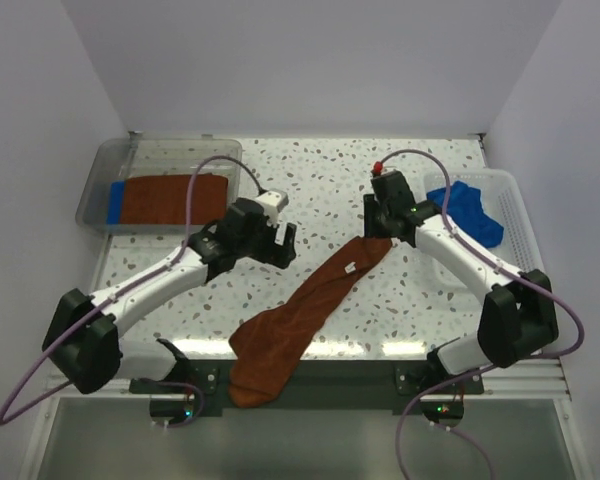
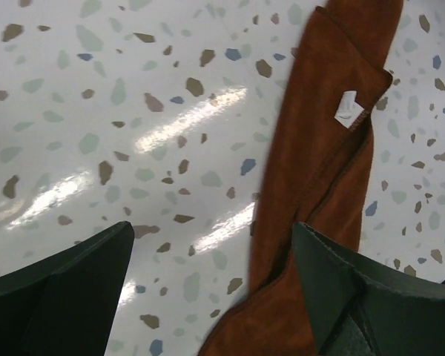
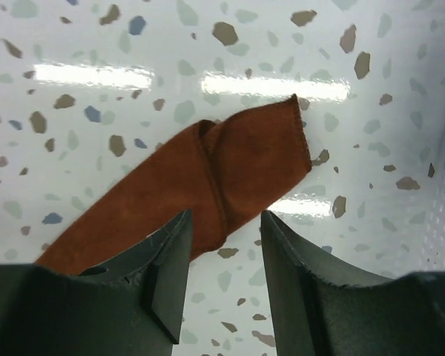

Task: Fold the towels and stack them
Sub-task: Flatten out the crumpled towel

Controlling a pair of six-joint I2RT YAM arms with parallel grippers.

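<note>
A rust-brown towel (image 1: 300, 310) lies bunched into a long diagonal strip across the table, and its near end hangs over the front edge. Its far end (image 3: 230, 170) lies flat on the table just past my right gripper (image 3: 225, 216), which is open and hovers over it with nothing between the fingers. My left gripper (image 2: 213, 230) is wide open above the table left of the strip, and the towel (image 2: 319, 148), with its white tag, runs under the right finger. From above, the left gripper (image 1: 283, 245) and right gripper (image 1: 378, 232) flank the strip's upper end.
A clear plastic tray (image 1: 100, 185) at the back left holds a folded brown towel (image 1: 170, 200) and a blue towel (image 1: 115, 203). A white mesh basket (image 1: 520, 215) at the right holds a crumpled blue towel (image 1: 470, 210).
</note>
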